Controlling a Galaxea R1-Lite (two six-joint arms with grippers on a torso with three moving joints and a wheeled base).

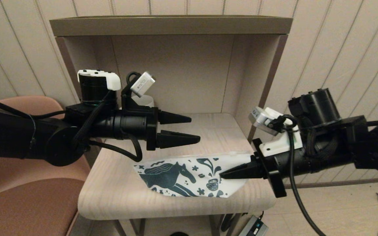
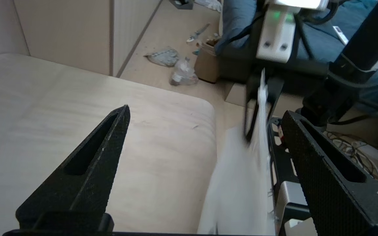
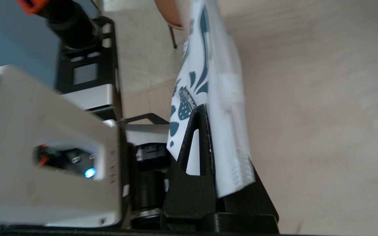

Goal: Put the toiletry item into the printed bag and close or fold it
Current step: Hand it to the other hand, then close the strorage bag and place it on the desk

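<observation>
Pinching printed bag [image 1: 189, 173] | right end effector [image 1: 223, 175] | left end effector [image 1: 194, 129] spread

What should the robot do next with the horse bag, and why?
Probably the right gripper should keep hold of the printed bag and bring it to the open left gripper. Its jaws are shut on the bag's edge, holding it up over the table; the left gripper hangs open and empty above. The toiletry item is probably the white round thing partly hidden behind the left gripper.
</observation>
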